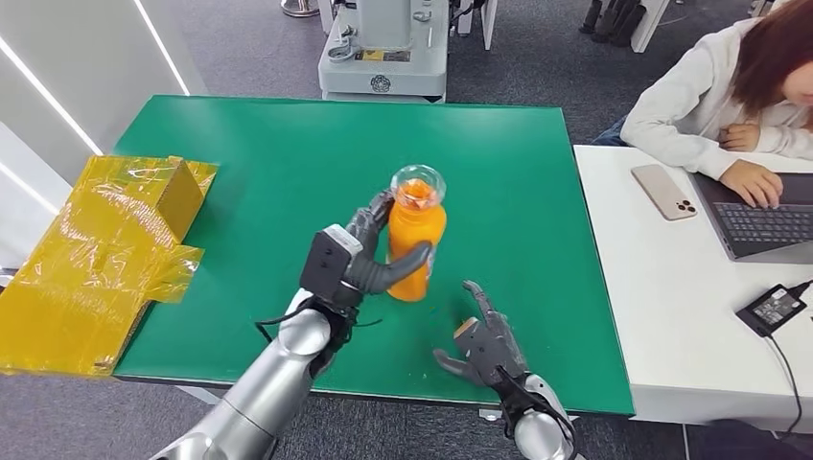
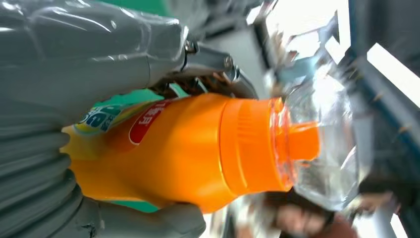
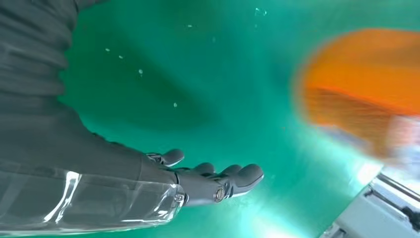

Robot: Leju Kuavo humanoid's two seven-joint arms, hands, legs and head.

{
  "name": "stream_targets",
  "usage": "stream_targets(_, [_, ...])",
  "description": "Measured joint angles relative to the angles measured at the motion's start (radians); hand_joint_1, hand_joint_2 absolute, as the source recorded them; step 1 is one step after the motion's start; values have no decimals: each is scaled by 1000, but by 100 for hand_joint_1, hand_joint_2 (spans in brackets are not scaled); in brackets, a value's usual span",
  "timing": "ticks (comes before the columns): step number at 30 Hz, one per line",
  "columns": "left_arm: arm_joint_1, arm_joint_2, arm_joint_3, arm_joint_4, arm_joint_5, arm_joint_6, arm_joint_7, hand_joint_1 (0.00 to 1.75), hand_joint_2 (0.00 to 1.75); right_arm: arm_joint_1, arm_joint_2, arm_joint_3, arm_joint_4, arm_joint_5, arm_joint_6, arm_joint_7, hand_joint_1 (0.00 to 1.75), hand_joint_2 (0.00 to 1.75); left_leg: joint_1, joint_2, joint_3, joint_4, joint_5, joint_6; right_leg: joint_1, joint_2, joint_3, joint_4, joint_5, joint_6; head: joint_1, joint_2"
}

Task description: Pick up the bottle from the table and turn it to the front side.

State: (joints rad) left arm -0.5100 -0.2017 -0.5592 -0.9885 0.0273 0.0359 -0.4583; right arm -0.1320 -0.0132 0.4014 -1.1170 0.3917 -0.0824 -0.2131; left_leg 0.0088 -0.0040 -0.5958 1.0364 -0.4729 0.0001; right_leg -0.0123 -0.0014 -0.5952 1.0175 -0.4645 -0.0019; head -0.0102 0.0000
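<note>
An orange bottle (image 1: 415, 240) with a clear cap is held up above the middle of the green table (image 1: 278, 163). My left hand (image 1: 369, 254) grips its body, thumb across the front and fingers behind. Up close, the bottle (image 2: 198, 148) shows an orange neck, a clear cap and part of a label between thumb and fingers of my left hand (image 2: 74, 124). My right hand (image 1: 484, 345) hovers open near the table's front edge, to the right of the bottle and apart from it. The right hand (image 3: 208, 181) has spread fingers over the mat, with the bottle (image 3: 361, 89) blurred beyond.
Yellow flattened packaging (image 1: 96, 259) lies over the table's left edge. On the right stands a white desk (image 1: 662, 316) with a phone (image 1: 663, 191), a laptop (image 1: 767, 225) and a charger (image 1: 772, 307); a person (image 1: 729, 86) sits there. A grey machine (image 1: 383, 48) stands behind the table.
</note>
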Motion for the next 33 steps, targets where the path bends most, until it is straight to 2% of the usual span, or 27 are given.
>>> stream_targets(4, [-16,44,69,-73,-111,72,-7,175,175,9,6,-19,-36,5,18,1,0,175,0,0,0,0,0,0,0,0,0,1,0,0,0,0])
stream_targets(7, [-34,70,101,-112,-255,175,-21,175,175,7,14,-32,-51,6,29,2,0,175,0,0,0,0,0,0,0,0,0,1,0,0,0,0])
stream_targets(12, [-77,126,108,-126,-747,449,-1,175,175,8,19,-45,-90,6,40,0,0,175,0,0,0,0,0,0,0,0,0,0,0,0,0,0])
stream_targets(14, [-97,154,108,-107,-952,539,43,175,175,10,19,-52,-112,3,48,-1,0,175,0,0,0,0,0,0,0,0,0,0,0,0,1,0])
stream_targets(17, [-126,208,108,-55,-1250,624,146,175,175,16,18,-62,-145,-4,52,-6,0,175,0,1,1,0,0,0,0,1,0,1,0,0,0,0])
stream_targets(19, [-139,251,110,-17,-1396,644,197,175,175,27,15,-69,-168,-12,52,-9,0,175,0,2,1,0,0,0,0,2,0,1,0,0,0,0])
stream_targets(22, [-156,309,109,63,-1511,649,264,175,175,53,5,-82,-205,-24,49,-13,0,175,0,3,1,0,0,0,0,3,0,1,0,0,0,0])
stream_targets(28, [-198,397,31,327,-1532,646,385,175,175,125,-33,-98,-280,-59,32,-25,0,175,0,5,1,0,0,0,0,5,-1,1,0,0,0,0])
stream_targets(33, [-187,433,-24,493,-1526,615,395,175,175,193,-60,-106,-334,-71,6,-27,0,175,0,5,0,0,0,-1,0,5,-2,1,0,0,1,0])
